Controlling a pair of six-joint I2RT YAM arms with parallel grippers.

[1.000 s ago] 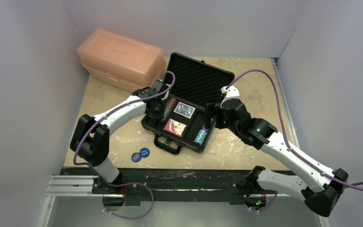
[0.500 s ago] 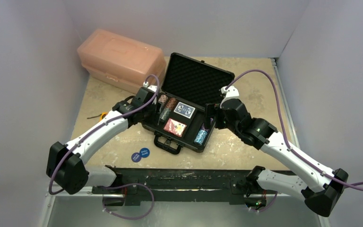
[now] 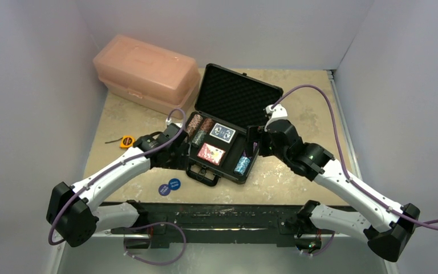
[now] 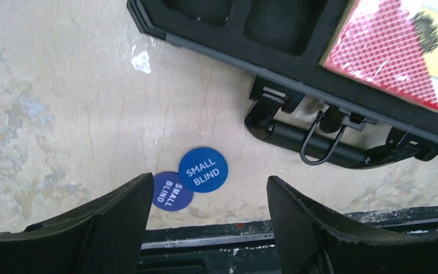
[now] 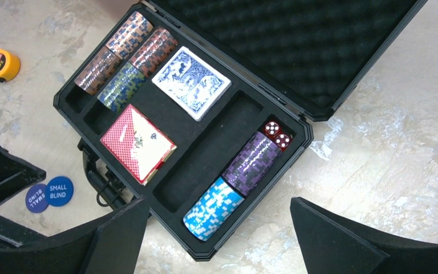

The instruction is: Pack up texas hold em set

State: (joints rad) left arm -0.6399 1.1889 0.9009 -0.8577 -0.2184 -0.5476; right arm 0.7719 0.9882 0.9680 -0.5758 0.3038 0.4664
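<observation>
The black briefcase (image 3: 236, 100) lies open mid-table, its handle (image 4: 319, 140) toward me. In its foam slots lie brown and green chip stacks (image 5: 122, 54), a blue deck (image 5: 191, 83), a red deck (image 5: 138, 142), purple chips (image 5: 251, 162), light blue chips (image 5: 214, 208) and red dice (image 5: 278, 134). Two blue "SMALL BLIND" discs (image 4: 203, 169) lie overlapped on the table in front of the case. My left gripper (image 4: 209, 180) is open and empty, above the discs by the case's front left corner. My right gripper (image 5: 218, 202) is open and empty, above the case's right end.
A large pink plastic box (image 3: 145, 71) stands at the back left, close to the case lid. A small yellow tape measure (image 3: 126, 140) lies on the table left of the case. The black rail (image 4: 217, 240) at the near table edge runs just in front of the discs.
My left arm has drawn back from the chip slots at the case's left end toward the near left, uncovering the chip stacks there. The right arm has not moved.
</observation>
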